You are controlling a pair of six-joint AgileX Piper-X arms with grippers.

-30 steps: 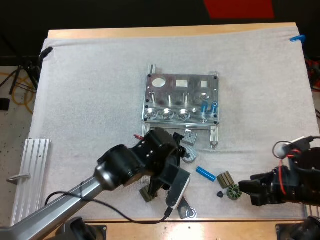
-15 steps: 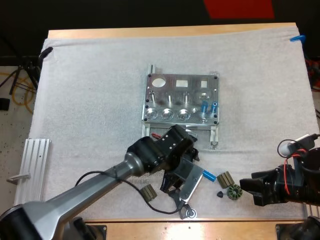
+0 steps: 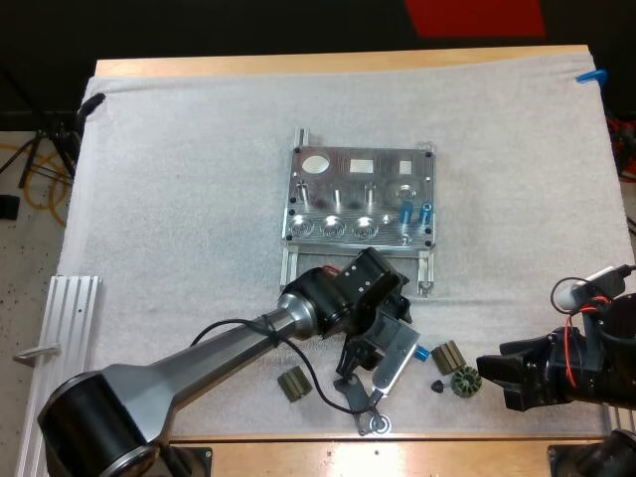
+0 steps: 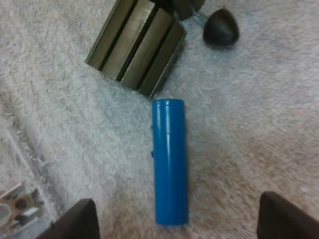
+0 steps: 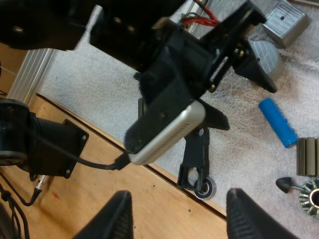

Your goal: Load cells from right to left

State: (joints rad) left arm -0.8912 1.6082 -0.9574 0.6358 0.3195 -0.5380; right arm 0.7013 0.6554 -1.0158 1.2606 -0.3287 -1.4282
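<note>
Hovering over the white mat [image 3: 199, 199], my left pincer [image 4: 178, 221] has its fingers apart either side of a loose blue cell [image 4: 169, 164], clear of it. Just beyond the cell lie a ribbed dark block [image 4: 135, 46] and a black cone [image 4: 221, 27]. Farther right, my right pincer [image 3: 489, 371] is spread apart beside a small gear [image 3: 464, 382].

The left arm [image 3: 199, 373] runs diagonally from the lower left of the frame to bottom centre. Its wrist is bent downward, with the left gripper [image 3: 393, 344] held low and its fingers [image 4: 75, 221] spread wide apart. At the lower right edge, the right gripper [image 3: 494, 373] points left, its fingers [image 5: 112, 219] also parted.
</note>
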